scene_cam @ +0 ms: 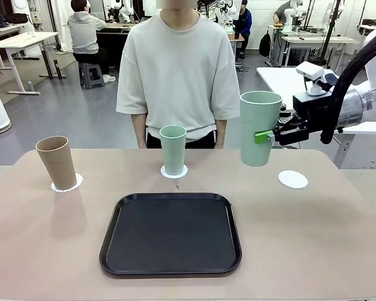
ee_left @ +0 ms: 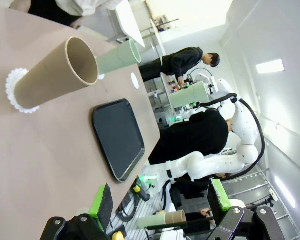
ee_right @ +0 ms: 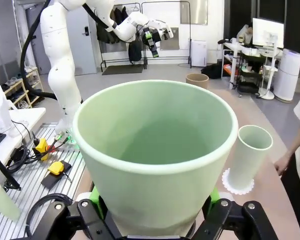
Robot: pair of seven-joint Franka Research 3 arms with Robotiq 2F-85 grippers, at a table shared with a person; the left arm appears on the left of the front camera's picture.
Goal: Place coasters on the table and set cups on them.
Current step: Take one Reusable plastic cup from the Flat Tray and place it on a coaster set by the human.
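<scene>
My right gripper [scene_cam: 264, 135] is shut on a mint green cup [scene_cam: 259, 128] and holds it upright in the air, above the table [scene_cam: 319, 244] and left of a bare white coaster [scene_cam: 292, 179]. In the right wrist view that cup [ee_right: 155, 150] sits between the green pads of my right gripper [ee_right: 154, 202]. A brown cup [scene_cam: 56, 163] stands on a coaster [scene_cam: 67, 184] at the far left. Another mint cup [scene_cam: 173, 149] stands on the middle coaster [scene_cam: 174, 172]. My left gripper [ee_left: 160, 202] is open and holds nothing, high above the table, pointing nearly level across it.
A black tray [scene_cam: 170, 233] lies on the near middle of the table. A person [scene_cam: 178, 75] stands at the far edge behind the middle cup, with a hand [ee_right: 285, 162] close to it. A white table [scene_cam: 282, 78] stands behind my right arm.
</scene>
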